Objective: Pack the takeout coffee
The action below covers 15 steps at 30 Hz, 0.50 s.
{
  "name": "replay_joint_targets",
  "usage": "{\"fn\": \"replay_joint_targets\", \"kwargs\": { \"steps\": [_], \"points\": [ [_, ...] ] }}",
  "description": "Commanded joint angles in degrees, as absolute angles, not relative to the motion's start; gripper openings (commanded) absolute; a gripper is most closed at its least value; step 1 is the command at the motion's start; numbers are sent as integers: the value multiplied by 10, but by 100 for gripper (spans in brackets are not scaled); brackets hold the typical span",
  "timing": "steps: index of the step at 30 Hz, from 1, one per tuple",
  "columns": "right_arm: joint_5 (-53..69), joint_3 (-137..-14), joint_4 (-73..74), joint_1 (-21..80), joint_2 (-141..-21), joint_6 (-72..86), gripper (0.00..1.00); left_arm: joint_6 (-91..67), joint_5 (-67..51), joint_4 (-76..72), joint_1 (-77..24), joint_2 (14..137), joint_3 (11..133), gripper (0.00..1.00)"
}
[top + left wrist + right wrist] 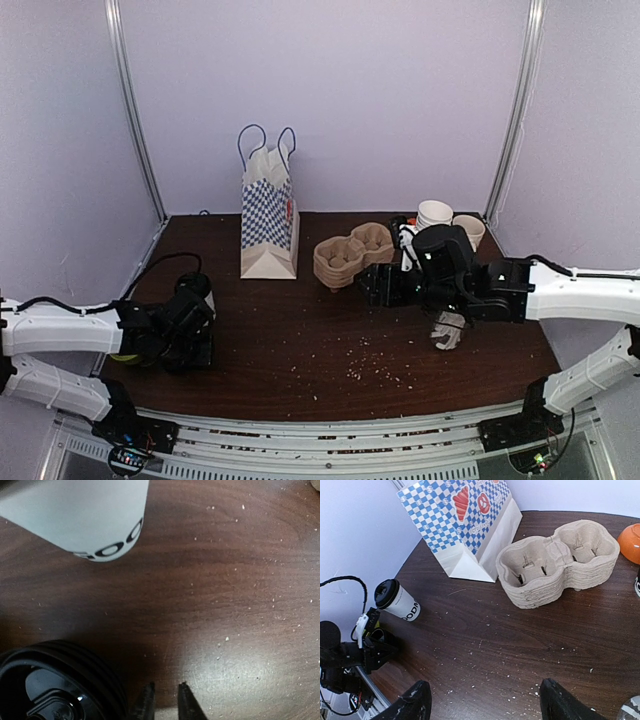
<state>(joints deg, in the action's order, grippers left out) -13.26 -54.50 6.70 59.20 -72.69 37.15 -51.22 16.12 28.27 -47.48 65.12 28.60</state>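
A white takeout cup with a black lid (395, 601) stands at the far left of the table, in the right wrist view. Its lower white wall (95, 520) fills the top left of the left wrist view. My left gripper (165, 700) hangs over bare table a little short of that cup, its jaws almost together with nothing between them. A black ribbed lid (50, 682) sits close on its left. The brown pulp carrier trays (352, 253) are stacked mid-table. My right gripper (485, 705) is open over bare wood, near the stack (560, 562).
The blue-and-white checked paper bag (268, 225) stands upright behind and left of the trays. Stacked paper cups (434, 213) are at the back right, and a glass of straws (447, 330) stands under the right arm. An orange object (631, 542) lies beside the trays. Crumbs dot the table.
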Motion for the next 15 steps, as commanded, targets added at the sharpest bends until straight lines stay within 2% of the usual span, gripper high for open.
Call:
{"fn": "replay_joint_targets", "kwargs": {
  "steps": [1, 2, 6, 8, 11, 15],
  "points": [
    [-122, -568, 64, 559, -756, 350, 76, -457, 156, 270, -466, 627, 301, 24],
    [-121, -578, 70, 552, -766, 341, 77, -439, 138, 262, -466, 620, 308, 31],
    [-130, -649, 115, 527, -825, 294, 77, -393, 70, 244, -471, 582, 338, 75],
    [-143, -692, 137, 523, -858, 268, 78, -375, 49, 245, -472, 561, 356, 86],
    [-145, -758, 167, 515, -915, 237, 77, -354, 25, 246, -472, 540, 381, 92],
    [-133, -856, 215, 510, -1001, 194, 76, -327, 17, 249, -472, 533, 425, 93]
  ]
}}
